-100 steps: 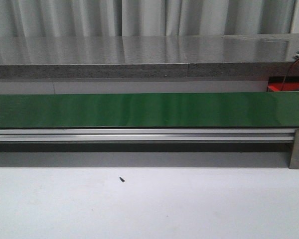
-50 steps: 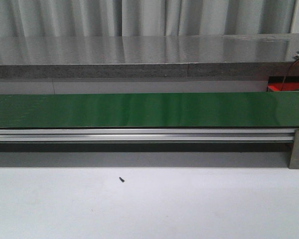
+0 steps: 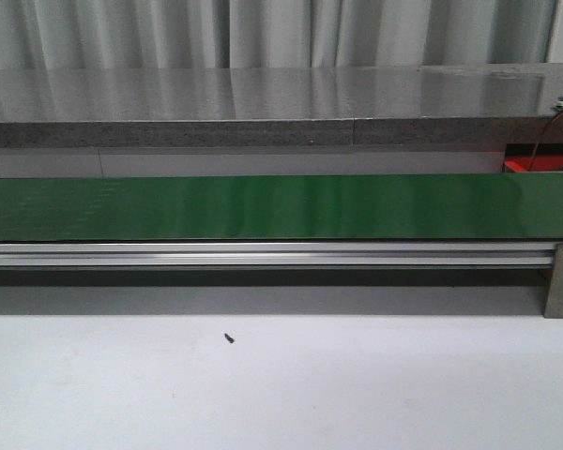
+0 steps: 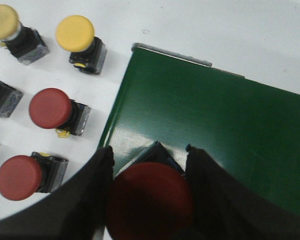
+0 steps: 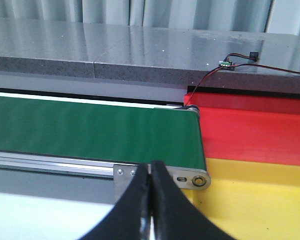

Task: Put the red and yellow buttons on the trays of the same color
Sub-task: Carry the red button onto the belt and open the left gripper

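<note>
In the left wrist view my left gripper (image 4: 149,165) is shut on a red button (image 4: 150,200), held over the end of the green conveyor belt (image 4: 225,125). Beside the belt, on the white table, lie two more red buttons (image 4: 51,107) (image 4: 20,176) and two yellow buttons (image 4: 76,33) (image 4: 3,21). The right wrist view shows my right gripper (image 5: 151,172) shut and empty near the belt's other end (image 5: 100,131), next to the red tray (image 5: 255,130) and the yellow tray (image 5: 255,200). Neither gripper appears in the front view.
The front view shows the green belt (image 3: 281,206) on its aluminium rail (image 3: 263,253), a grey stone ledge (image 3: 263,131) behind it, and a small dark speck (image 3: 229,337) on the white table. A wired sensor (image 5: 225,63) sits on the ledge. Dark button bodies (image 4: 4,97) lie at the left wrist view's edge.
</note>
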